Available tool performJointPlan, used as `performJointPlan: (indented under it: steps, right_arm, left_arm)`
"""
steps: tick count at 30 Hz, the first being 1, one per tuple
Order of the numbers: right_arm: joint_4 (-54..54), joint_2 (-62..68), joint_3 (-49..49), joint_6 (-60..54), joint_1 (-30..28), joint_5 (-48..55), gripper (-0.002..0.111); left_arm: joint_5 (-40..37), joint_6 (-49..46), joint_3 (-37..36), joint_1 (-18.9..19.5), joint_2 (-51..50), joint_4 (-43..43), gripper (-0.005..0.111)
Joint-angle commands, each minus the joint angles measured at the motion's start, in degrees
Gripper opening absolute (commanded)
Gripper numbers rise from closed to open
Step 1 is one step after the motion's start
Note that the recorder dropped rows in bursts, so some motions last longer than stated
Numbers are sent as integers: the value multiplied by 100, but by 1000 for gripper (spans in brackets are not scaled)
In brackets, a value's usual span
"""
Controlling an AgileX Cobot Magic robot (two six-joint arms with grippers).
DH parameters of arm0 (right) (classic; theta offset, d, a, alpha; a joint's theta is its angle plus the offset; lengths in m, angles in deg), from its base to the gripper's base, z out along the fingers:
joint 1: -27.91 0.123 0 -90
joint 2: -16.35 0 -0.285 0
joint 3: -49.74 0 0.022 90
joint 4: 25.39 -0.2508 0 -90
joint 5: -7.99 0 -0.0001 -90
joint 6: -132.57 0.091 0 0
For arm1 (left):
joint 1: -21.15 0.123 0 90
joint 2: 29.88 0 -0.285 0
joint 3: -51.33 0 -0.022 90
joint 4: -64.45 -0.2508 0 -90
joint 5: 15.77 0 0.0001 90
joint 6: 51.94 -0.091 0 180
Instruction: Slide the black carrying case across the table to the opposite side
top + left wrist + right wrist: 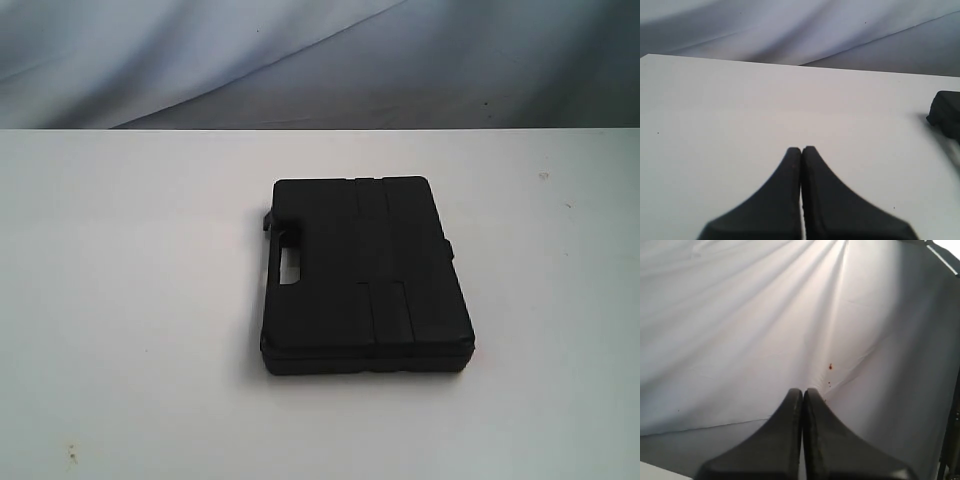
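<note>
The white table (130, 300) fills most of the exterior view, from the bottom edge up. 1 black case (365, 275) lies flat on it, just right of centre, its handle (291, 266) facing left. Small specks (72, 455) mark the lower left corner.

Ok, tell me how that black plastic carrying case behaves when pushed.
The black moulded carrying case looks rigid, probably won't flex. Lying flat on the smooth white table, it should slide rather than tip; off-centre pushes may spin it.
</note>
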Motion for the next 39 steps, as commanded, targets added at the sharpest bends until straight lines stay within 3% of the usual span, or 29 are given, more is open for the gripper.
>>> performJointPlan:
  steps: [1, 9, 18, 30, 39]
  right_arm:
    - [-103, -534, 74, -33, -43, 293, 0]
    - [-164, -1179, 74, 127, -43, 1264, 0]
    - [-164, -1179, 826, 1409, -43, 1458, 0]
    - [-139, -1179, 1178, 1419, -43, 1866, 0]
    - [-140, -1179, 1178, 1380, -43, 2763, 0]
  left_arm:
    - [44, 12, -26, 15, 5, -7, 0]
    - [44, 12, -26, 15, 5, -7, 0]
    - [44, 12, -26, 15, 5, -7, 0]
    - [44, 12, -26, 15, 5, -7, 0]
    - [44, 12, -26, 15, 5, -7, 0]
